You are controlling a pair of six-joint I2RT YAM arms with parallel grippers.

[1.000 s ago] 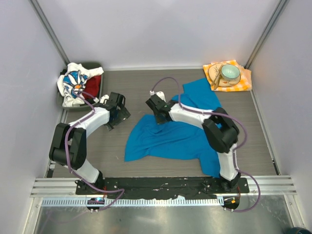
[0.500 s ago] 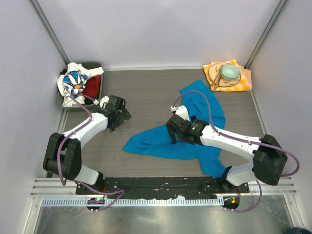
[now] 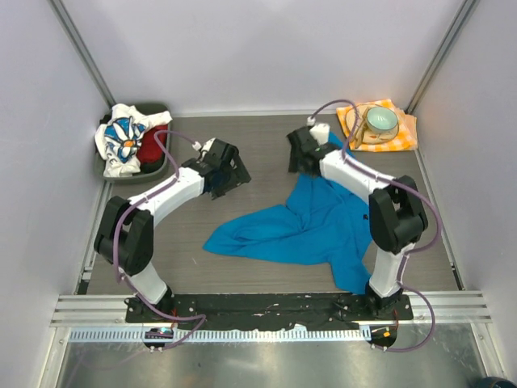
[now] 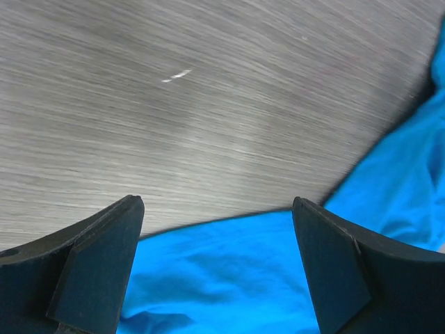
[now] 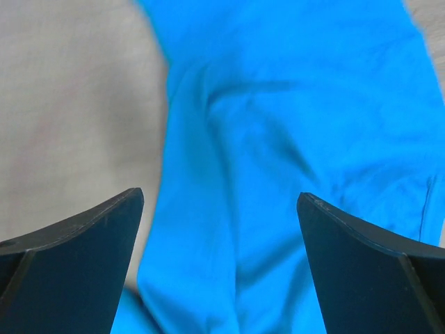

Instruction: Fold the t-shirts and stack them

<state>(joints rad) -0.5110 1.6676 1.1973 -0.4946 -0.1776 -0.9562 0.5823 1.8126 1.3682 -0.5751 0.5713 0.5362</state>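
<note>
**Top view:** The blue t-shirt (image 3: 311, 230) is seen spread in a crumpled sheet over the right half of the grey table (image 3: 258, 137). One corner is drawn out leftward toward the middle, another runs to the near edge beside the right arm's base, and a narrow strip reaches toward the far right. The right gripper (image 3: 300, 160) is held over that far strip. The left gripper (image 3: 232, 171) is poised above bare table to the left of the cloth, clear of it. In the far left corner a dark bin (image 3: 161, 166) is shown holding two garments. The daisy-print t-shirt (image 3: 119, 139) is draped over its left rim, and the red t-shirt (image 3: 150, 149) is bundled beside it inside. In the far right corner a pale green bowl (image 3: 380, 120) is set on the checked napkin (image 3: 404, 133).

**Left wrist view:** The left gripper (image 4: 215, 209) is shown with its jaws spread wide and nothing between them. Wood-grain table is seen beyond, and an edge of the blue t-shirt (image 4: 389, 181) is framed below and to the right.

**Right wrist view:** The right gripper (image 5: 219, 198) is likewise shown wide apart and empty. The blue t-shirt (image 5: 292, 104) is seen lying creased beneath it, with bare table visible to the left.
</note>
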